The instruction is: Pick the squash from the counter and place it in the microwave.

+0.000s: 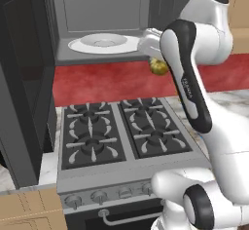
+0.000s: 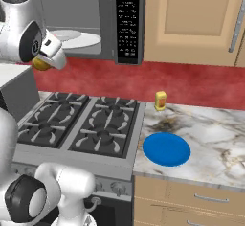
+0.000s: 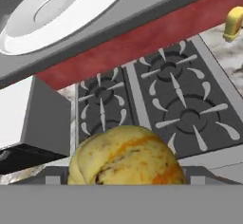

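- My pincer point(image 2: 42, 62) is clamped on the squash point(image 3: 127, 155), held in the air above the stove, just in front of the microwave's opening.
- In the hand view the squash sits right at the camera, yellow with orange and dark streaks.
- In the left base view the squash point(image 1: 158, 67) shows just below the front edge of the microwave floor, beside my forearm.
- Below it lies the stove point(image 1: 121, 134), four burners, knobs on its front.
- To the stove's right is the counter point(image 2: 210, 139), bearing a blue plate point(image 2: 166, 149) and, farther back, a yellow item point(image 2: 160, 100).
- Farthest: the microwave point(image 2: 107, 52), door point(image 1: 24, 78) open, white turntable point(image 1: 102, 43) inside, button panel point(image 2: 128, 26) at right.
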Tool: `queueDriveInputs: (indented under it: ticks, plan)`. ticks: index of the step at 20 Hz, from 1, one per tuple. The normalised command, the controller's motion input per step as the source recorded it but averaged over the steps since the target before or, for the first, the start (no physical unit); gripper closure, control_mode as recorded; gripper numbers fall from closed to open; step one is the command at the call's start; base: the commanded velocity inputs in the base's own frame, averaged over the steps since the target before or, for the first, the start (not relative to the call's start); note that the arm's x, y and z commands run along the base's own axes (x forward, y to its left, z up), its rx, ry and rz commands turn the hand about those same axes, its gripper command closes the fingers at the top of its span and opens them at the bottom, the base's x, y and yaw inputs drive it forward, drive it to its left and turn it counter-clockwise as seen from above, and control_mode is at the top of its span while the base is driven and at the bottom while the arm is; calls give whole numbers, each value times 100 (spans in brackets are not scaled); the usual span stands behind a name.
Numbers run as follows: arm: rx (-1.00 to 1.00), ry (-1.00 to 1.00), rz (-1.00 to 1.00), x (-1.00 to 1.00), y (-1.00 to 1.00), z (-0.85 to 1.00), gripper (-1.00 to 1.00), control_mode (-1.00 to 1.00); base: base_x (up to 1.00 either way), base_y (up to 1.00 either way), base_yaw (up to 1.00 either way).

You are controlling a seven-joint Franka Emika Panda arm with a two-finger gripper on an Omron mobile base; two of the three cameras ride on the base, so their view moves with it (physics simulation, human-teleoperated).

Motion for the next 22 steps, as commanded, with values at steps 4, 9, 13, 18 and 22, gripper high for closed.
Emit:
queueDriveInputs:
  ticks: [4,9,13,18,22]
  plan:
    - [-20,-52,18,33,92,1,100,-100,0,0,0]
    - [-13,-52,20,68,29,0,100,-100,0,0,0]
    - [-6,-28,24,81,9,24,100,-100,0,0,0]
    - [-5,-9,15,97,29,36,100,-100,0,0,0]
    - [-7,-5,9,91,44,28,100,-100,0,0,0]
